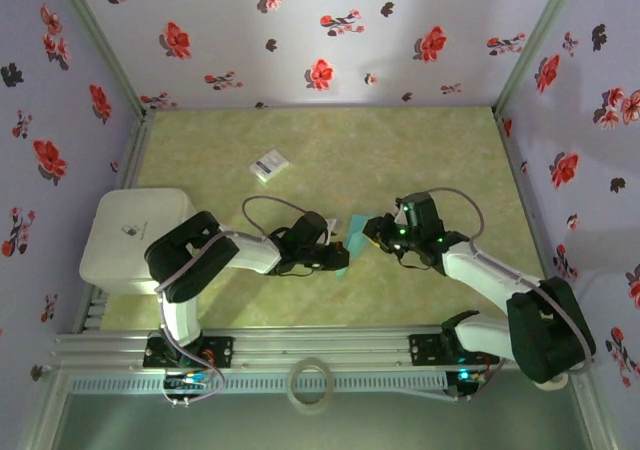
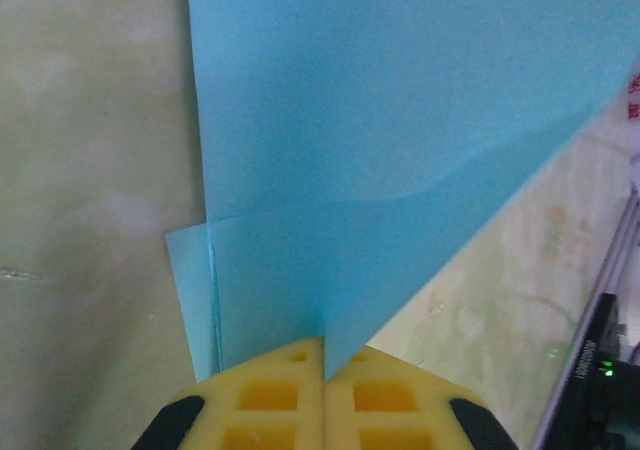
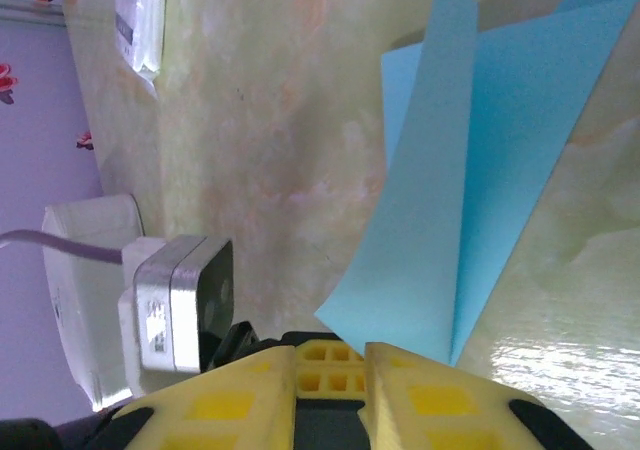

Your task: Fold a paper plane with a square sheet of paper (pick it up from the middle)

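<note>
Marbled green tabletop (image 1: 330, 150) lies beneath; left gripper (image 2: 323, 348) is clamped on the folded teal paper sheet (image 2: 400, 120), right gripper (image 3: 330, 355) narrowly parted just beside its corner.

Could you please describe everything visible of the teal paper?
The teal paper is thin, plain and matte, already folded: layers overlap along straight creases, with one slanted edge. It seems raised off the table between the two arms, pinched at a lower edge by the shut left gripper. The right gripper, jaws slightly apart, sits by its pointed end; contact is unclear.
</note>
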